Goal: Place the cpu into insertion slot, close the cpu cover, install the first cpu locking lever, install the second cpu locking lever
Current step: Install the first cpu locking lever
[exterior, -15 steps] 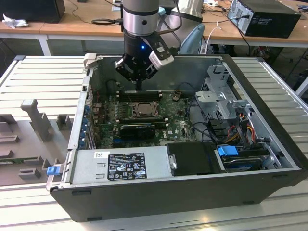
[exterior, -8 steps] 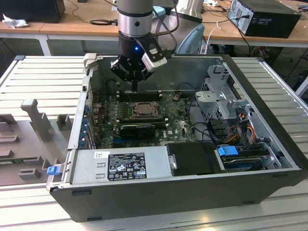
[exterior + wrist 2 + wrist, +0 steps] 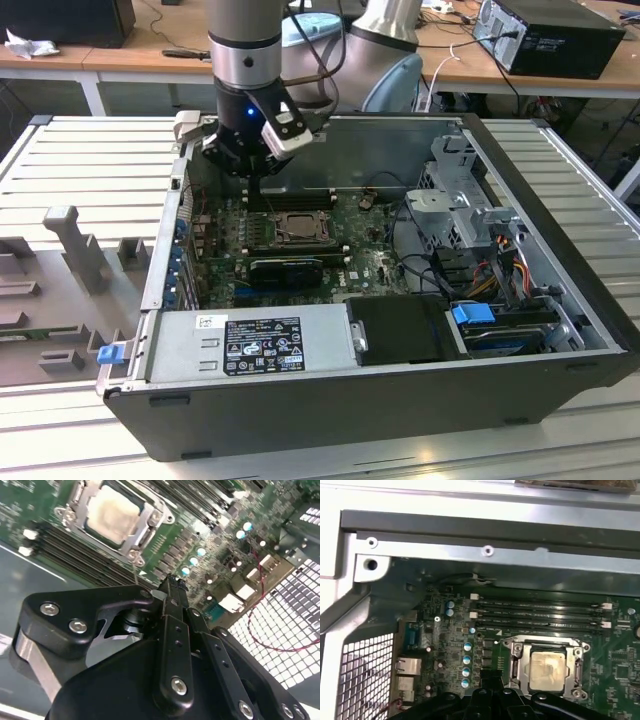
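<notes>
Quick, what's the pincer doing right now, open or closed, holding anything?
Pincer: closed, nothing visibly held, hovering above the board near the cpu.

Exterior view: high, off one long side of the case, tilted down across it; mid-range, whole case plus table in shot. First wrist view: close above the board, angled toward a case wall. Second wrist view: about as close, sighting past the gripper onto the board, frame rotated vs. the first. Both wrist views share the cpu & mem. slots; exterior view has that cpu too, small, toward the case's far side.
</notes>
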`<state>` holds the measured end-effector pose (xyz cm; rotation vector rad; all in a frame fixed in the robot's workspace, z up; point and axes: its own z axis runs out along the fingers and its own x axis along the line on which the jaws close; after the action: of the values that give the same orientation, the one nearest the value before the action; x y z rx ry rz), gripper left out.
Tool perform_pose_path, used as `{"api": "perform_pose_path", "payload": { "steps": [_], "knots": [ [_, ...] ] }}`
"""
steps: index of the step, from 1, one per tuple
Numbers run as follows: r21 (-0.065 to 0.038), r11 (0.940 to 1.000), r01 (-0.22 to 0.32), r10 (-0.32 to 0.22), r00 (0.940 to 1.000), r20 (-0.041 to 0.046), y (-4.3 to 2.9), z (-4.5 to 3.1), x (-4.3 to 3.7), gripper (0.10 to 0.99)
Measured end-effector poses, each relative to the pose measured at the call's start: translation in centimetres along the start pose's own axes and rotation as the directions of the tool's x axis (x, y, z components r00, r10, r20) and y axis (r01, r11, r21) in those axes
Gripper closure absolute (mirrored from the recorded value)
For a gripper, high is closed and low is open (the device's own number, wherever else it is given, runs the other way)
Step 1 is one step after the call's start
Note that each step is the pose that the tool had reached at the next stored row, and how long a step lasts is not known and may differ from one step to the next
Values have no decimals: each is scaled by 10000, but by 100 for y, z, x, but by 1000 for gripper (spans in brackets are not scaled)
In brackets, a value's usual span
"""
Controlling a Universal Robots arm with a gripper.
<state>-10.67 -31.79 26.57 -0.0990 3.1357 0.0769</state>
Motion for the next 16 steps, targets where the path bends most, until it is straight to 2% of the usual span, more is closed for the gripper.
{"api": "perform_pose_path", "payload": {
  "steps": [3,6,8,10,12,16],
  "knots": [
    [1,10000,-1,1,10000,-1,27,32,42,980],
    [1,10000,0,0,10000,0,114,44,41,980],
    [0,10000,0,0,10000,0,203,64,37,980],
    [0,10000,1,-1,10000,-1,242,75,-4,980],
    [0,10000,0,0,10000,0,239,75,-66,980],
    [1,10000,-1,1,10000,-2,237,74,-106,980]
  ]
}}
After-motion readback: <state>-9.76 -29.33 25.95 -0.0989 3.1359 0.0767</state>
